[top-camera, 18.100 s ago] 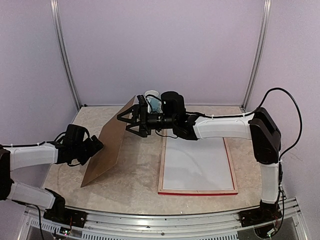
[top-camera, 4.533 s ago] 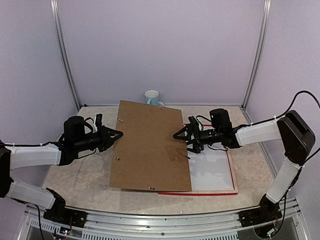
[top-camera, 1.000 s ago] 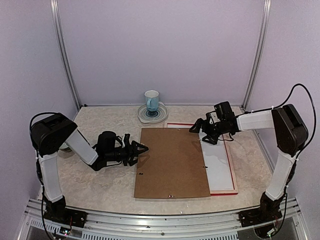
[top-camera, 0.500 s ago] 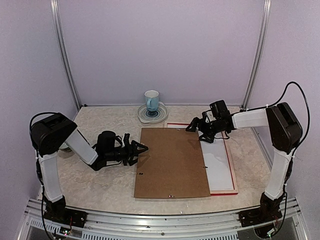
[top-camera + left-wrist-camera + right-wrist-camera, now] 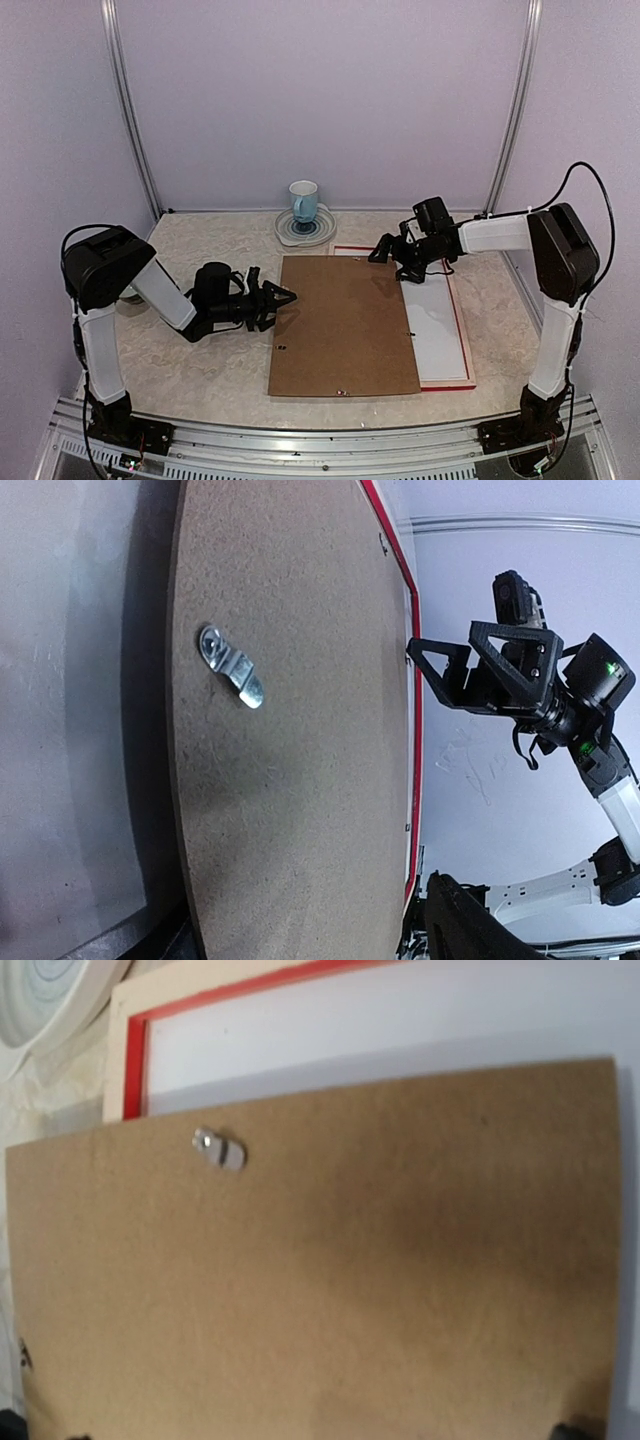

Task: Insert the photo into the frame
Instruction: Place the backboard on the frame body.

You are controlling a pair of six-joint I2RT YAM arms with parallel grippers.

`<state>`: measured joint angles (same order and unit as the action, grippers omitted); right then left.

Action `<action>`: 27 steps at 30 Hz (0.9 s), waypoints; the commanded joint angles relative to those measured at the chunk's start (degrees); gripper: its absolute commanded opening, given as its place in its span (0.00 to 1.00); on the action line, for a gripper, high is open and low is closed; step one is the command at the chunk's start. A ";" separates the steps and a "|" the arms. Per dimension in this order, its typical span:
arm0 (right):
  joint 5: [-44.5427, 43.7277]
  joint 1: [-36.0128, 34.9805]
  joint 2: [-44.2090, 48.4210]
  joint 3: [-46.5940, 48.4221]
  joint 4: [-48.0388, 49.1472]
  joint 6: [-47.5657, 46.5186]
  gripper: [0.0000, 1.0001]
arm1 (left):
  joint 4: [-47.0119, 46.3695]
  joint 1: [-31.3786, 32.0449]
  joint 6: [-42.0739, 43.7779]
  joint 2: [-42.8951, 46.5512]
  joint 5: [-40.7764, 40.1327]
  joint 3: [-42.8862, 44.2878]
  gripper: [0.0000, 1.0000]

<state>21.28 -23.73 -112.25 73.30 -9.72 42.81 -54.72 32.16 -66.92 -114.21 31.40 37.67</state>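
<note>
The red frame [image 5: 463, 340] lies flat on the right, pale reverse up, with a plain white sheet [image 5: 437, 330] inside it. I cannot tell whether that sheet is the photo; no picture side shows. A brown backing board [image 5: 345, 325] lies flat across the frame's left half. My left gripper [image 5: 283, 307] is low on the table at the board's left edge, open. My right gripper [image 5: 387, 265] hovers at the board's far right corner, open and empty. The right wrist view is filled by the board [image 5: 320, 1280], with the frame's red rim [image 5: 250, 990] beyond.
A blue and white mug [image 5: 303, 199] stands on a saucer [image 5: 285, 232] at the back centre. Small metal turn clips [image 5: 232, 667] sit along the board's edges. Metal posts [image 5: 132, 120] and purple walls close in the table.
My right gripper has drifted left and back toward the board's far right corner. The left arm, board and frame have not moved over the last second.
</note>
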 commanded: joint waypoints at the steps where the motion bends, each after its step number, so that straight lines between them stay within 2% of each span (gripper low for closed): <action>1: -1.03 -0.53 -1.98 2.67 -2.14 -1.40 0.99 | -2.45 -0.52 -0.23 -0.94 1.00 -0.79 0.67; 27: -1.00 -1.23 3.29 -2.54 -2.25 -1.42 0.99 | -5.17 -0.70 -1.27 -0.98 1.07 -2.57 0.67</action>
<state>20.34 -24.27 -111.00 71.92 -10.79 41.47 -57.71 31.83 -67.75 -114.39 31.75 35.99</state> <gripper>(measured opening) 0.992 0.669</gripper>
